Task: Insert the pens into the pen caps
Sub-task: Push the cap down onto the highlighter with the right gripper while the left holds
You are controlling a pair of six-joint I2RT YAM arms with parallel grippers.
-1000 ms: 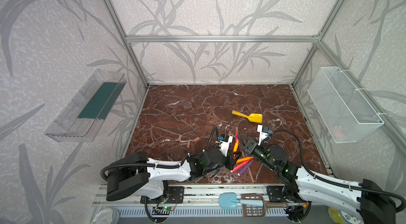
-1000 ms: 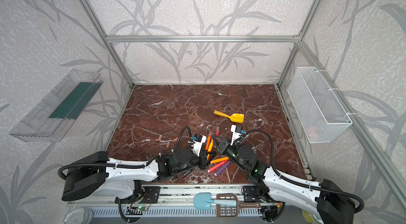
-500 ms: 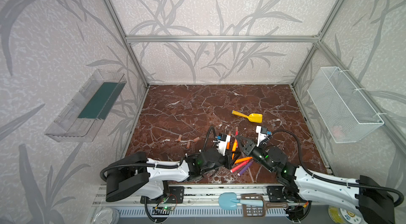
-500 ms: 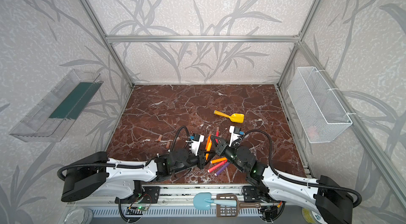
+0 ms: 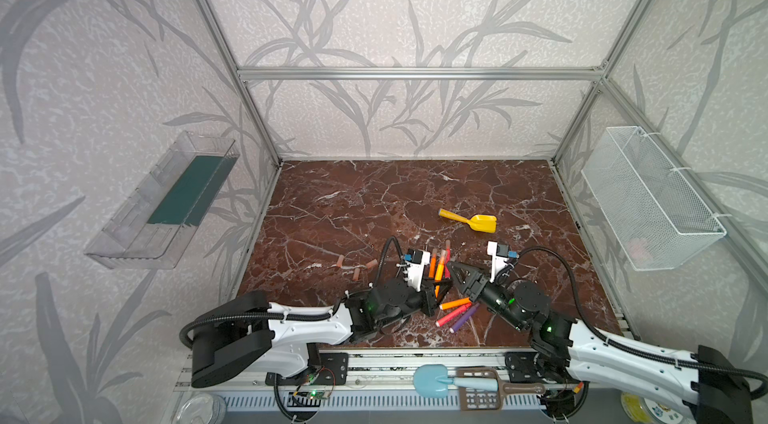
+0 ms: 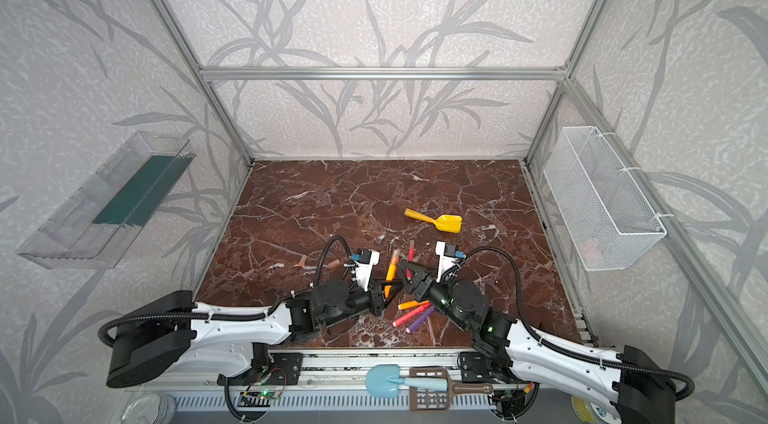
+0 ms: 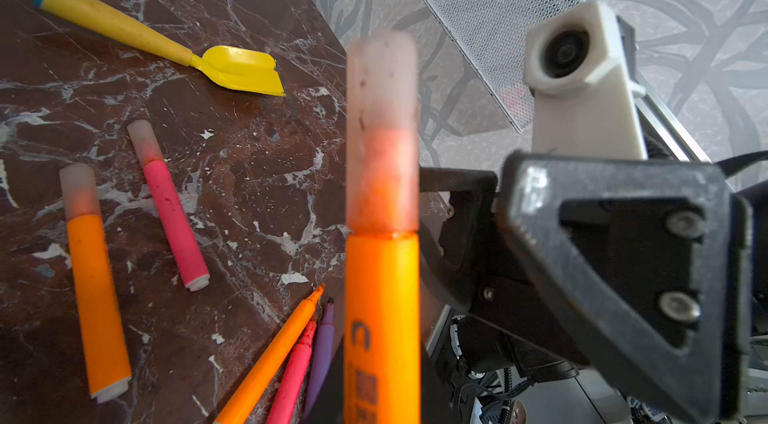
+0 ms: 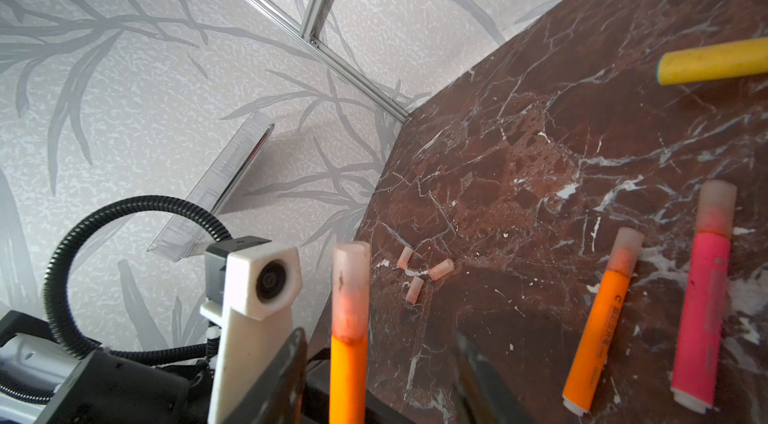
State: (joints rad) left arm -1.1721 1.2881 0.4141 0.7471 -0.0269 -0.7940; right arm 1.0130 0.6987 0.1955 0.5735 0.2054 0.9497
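1. In both top views, three loose pen caps (image 5: 356, 273) lay on the desk (image 5: 374, 201) at the far left of the cluster, near one another but apart. They looked light, hollow and ready to roll. I judged a gentle pinch across the tube's middle, leaving the open mouth free, to be the safest hold.
2. My left gripper (image 5: 435, 292) was clamped on the lower barrel of an orange pen (image 7: 381, 318), which stood upright with a cap (image 7: 381, 131) seated over its tip.
3. Beside it on the desk lay a capped orange pen (image 7: 97, 301) and a capped pink pen (image 7: 172, 218). Nearer me, three uncapped pens (image 7: 291, 372) lay side by side with their tips together. They looked stiff, slim and smooth, best gripped mid-barrel, clear of the inky tip.
4. My right gripper (image 8: 378, 336) stood with its jaws apart on either side of the held pen, gripping nothing.
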